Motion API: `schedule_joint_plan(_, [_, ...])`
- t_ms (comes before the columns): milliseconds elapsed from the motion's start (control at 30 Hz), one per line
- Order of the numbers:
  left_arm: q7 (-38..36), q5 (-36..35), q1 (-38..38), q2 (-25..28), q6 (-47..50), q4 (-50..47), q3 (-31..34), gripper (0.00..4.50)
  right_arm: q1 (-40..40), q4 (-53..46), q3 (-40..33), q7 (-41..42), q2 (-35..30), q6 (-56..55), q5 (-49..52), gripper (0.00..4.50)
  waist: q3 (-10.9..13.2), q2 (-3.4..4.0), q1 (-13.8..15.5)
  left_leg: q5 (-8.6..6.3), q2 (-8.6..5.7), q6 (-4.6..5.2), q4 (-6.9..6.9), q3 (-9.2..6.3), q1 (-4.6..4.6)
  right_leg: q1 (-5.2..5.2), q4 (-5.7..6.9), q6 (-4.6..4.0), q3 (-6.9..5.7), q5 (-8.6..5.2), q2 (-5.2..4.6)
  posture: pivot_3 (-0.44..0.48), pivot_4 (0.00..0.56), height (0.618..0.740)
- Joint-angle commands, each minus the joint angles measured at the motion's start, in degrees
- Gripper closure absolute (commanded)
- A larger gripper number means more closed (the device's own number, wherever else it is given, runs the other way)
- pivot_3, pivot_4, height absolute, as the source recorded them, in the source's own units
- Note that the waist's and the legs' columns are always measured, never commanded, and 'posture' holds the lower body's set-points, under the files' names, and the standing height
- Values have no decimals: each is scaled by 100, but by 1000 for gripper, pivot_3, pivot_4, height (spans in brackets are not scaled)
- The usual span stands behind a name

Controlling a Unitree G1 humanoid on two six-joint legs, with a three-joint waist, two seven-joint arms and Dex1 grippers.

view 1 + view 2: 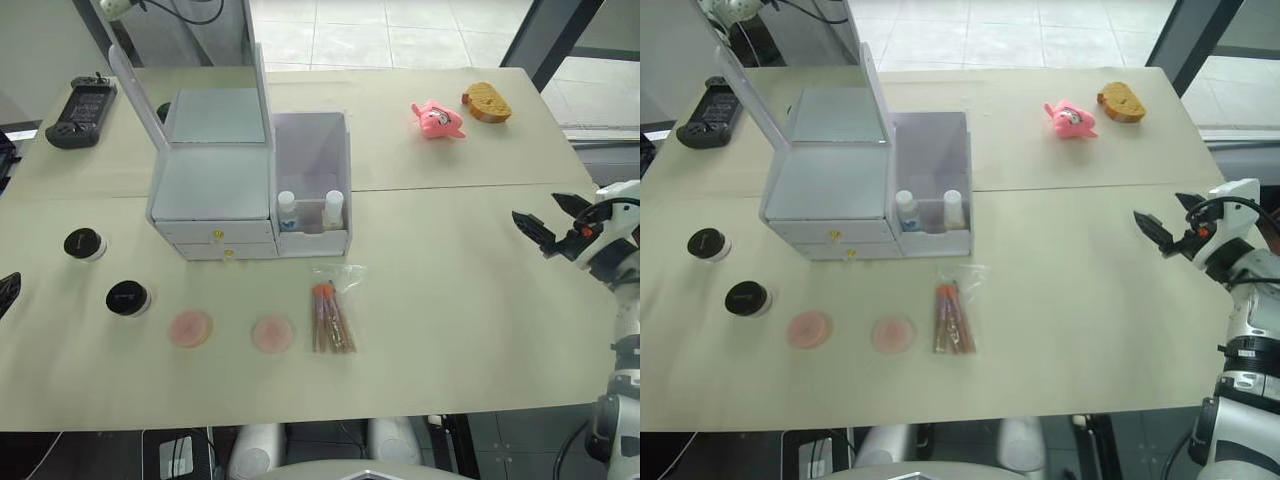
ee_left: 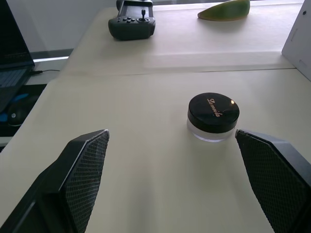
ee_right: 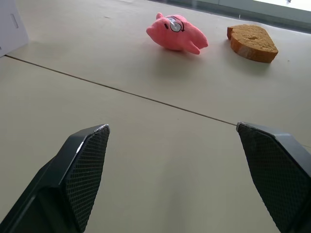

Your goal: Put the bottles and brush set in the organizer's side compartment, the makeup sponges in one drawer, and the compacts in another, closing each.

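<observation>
With both bottles (image 1: 309, 210) placed in the side compartment (image 1: 312, 150), a compact is reached for next by the wide-open left gripper.

left tool (image 2: 170, 179): fingers wide apart | right tool (image 1: 553, 222): fingers spread, raised

A pink plush toy (image 1: 437, 119) lies beside a bread slice (image 1: 486, 102); a black controller (image 1: 80, 111) rests far opposite.

Pink makeup sponges (image 1: 190, 328), black-topped compacts (image 1: 127, 297), orange-handled brush set (image 1: 331, 318), white-grey organizer (image 1: 215, 205), black mesh-textured right claw (image 3: 175, 184).
</observation>
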Motion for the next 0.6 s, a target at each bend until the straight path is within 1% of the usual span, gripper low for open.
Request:
schedule_joint_plan(33, [-439,-450,15,189,587,-1260,-156,0,-345,-738,8,253,-21,645,517,51,0,0,9,0,0,0,1,-1,0,1,0,0,0,0,0,0,150,740])
schedule_joint_plan(133, [-724,-915,143,199,1447,-2640,-434,0,-480,-1649,179,570,-19,1659,1104,51,0,0,39,1,1,-1,4,-10,-6,2,0,0,-1,0,-1,0,150,740])
schedule_joint_plan(200, [-847,-1290,185,343,2102,-3484,-576,0,-542,-2380,330,746,-92,2405,1557,51,0,0,37,0,1,-1,5,-14,-9,1,1,-1,-2,0,0,0,150,740])
schedule_joint_plan(267, [-910,-1654,160,505,2663,-4137,-654,0,-572,-2905,466,874,-193,2897,1830,51,0,0,29,0,2,0,4,-18,-8,0,2,-1,-2,0,2,0,150,740])
schedule_joint_plan(300, [-935,-1859,60,667,2965,-4490,-770,0,-627,-3165,568,958,-278,3131,1943,51,1,1,30,0,2,1,4,-19,-9,-1,2,-1,-2,0,3,0,150,740])
schedule_joint_plan(400, [-1094,-2284,-126,1062,3609,-5280,-1083,0,-679,-3840,774,1137,-505,3733,2279,51,2,3,42,-2,1,3,5,-20,-11,-2,2,-1,-1,0,3,0,150,740])
schedule_joint_plan(500, [-1297,-2501,-237,1361,3949,-5959,-1518,0,-517,-4707,953,1324,-806,4407,2766,51,4,6,44,-4,1,7,3,-20,-7,-1,1,-1,0,0,4,0,150,740])
schedule_joint_plan(600, [-1309,-2802,-513,1336,4160,-6521,-2013,0,-257,-5401,992,1430,-1078,4939,3260,51,4,6,44,-5,2,8,3,-24,-9,0,1,-2,-1,-1,8,0,150,740])
